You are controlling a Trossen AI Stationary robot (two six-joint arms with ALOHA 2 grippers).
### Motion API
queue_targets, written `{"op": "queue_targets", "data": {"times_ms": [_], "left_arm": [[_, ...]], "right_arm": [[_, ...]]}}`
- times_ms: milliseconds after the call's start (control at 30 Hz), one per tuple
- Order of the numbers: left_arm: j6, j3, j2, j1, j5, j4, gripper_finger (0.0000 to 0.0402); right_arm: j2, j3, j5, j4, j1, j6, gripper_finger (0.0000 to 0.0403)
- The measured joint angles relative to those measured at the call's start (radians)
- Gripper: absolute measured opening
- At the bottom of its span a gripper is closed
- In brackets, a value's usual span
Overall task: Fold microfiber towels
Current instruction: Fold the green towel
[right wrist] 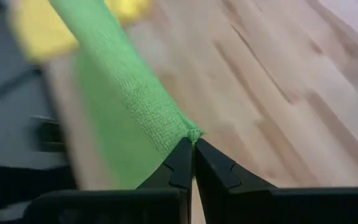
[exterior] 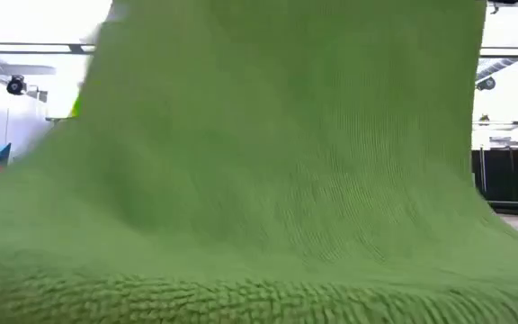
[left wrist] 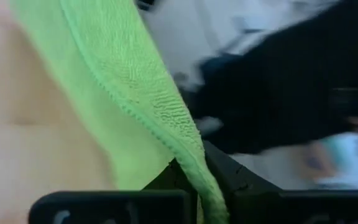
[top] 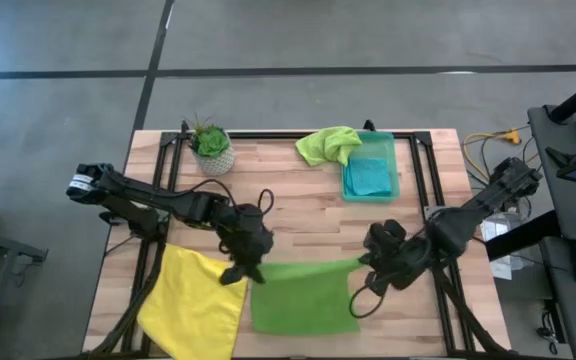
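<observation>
Two lime green towels, one yellow towel, one teal towel, one green bin, one potted plant.

The wooden table holds a yellow towel, a green towel, a small plant pot, a green bin and another green towel.

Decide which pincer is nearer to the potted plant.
Left. The left pincer grips the lime towel's corner, down the table from the potted plant. The right pincer holds the opposite corner, much farther across.
</observation>
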State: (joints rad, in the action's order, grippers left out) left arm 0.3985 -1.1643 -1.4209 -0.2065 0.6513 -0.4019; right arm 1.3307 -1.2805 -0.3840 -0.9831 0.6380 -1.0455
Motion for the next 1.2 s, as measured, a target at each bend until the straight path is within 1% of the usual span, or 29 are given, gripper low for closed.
{"op": "queue_targets", "data": {"times_ms": [67,133,200,300,367,533,600,633,700,733,767,833,900,967,1067,1133,1200], "left_arm": [[0.062,-0.007,0.008,-0.009,0.072,0.011,0.0],[0.127,-0.012,0.014,-0.017,0.135,0.03,0.0],[0.193,-0.014,0.016,-0.029,0.203,0.081,0.0],[0.308,-0.011,0.016,-0.055,0.294,0.207,0.0],[0.378,-0.01,0.015,-0.069,0.344,0.305,0.0],[0.525,-0.008,0.019,-0.072,0.411,0.566,0.0],[0.535,-0.007,0.025,-0.069,0.418,0.619,0.0],[0.525,-0.007,0.026,-0.065,0.419,0.61,0.0],[0.465,0.01,0.024,-0.056,0.416,0.559,0.0],[0.414,0.02,0.02,-0.049,0.406,0.502,0.0],[0.356,0.03,0.016,-0.041,0.377,0.434,0.0],[0.229,0.061,0.015,-0.02,0.281,0.273,0.0],[0.098,0.093,0.015,0.003,0.138,0.124,0.0],[-0.013,0.125,0.015,0.026,-0.049,-0.006,0.0],[-0.08,0.174,0.015,0.052,-0.313,-0.071,0.0],[-0.097,0.199,0.015,0.067,-0.428,-0.062,0.0],[-0.112,0.221,0.015,0.079,-0.502,-0.033,0.0]], "right_arm": [[-0.029,-0.043,0.015,0.024,0.01,0.027,0.0008],[-0.046,-0.084,0.067,0.061,0.011,0.053,0.0008],[-0.055,-0.118,0.14,0.09,0.012,0.06,0.0008],[-0.053,-0.168,0.245,0.124,0.012,0.06,0.0008],[-0.048,-0.195,0.292,0.158,0.012,0.06,0.0008],[-0.049,-0.248,0.315,0.291,0.012,0.086,0.0008],[-0.05,-0.258,0.332,0.307,0.012,0.103,0.0008],[-0.05,-0.258,0.341,0.303,0.012,0.106,0.0008],[-0.046,-0.248,0.358,0.276,0.012,0.11,0.0008],[-0.042,-0.238,0.363,0.246,0.012,0.109,0.0008],[-0.038,-0.224,0.366,0.215,0.011,0.106,0.0008],[-0.037,-0.179,0.369,0.165,0.009,0.1,0.0008],[-0.039,-0.124,0.365,0.127,-0.008,0.089,0.0008],[-0.042,-0.061,0.347,0.087,-0.031,0.071,0.0008],[-0.042,0.045,0.291,0.069,-0.07,0.07,0.0008],[-0.042,0.116,0.267,0.078,-0.101,0.079,0.0008],[-0.042,0.182,0.243,0.082,-0.132,0.085,0.0008]]}}
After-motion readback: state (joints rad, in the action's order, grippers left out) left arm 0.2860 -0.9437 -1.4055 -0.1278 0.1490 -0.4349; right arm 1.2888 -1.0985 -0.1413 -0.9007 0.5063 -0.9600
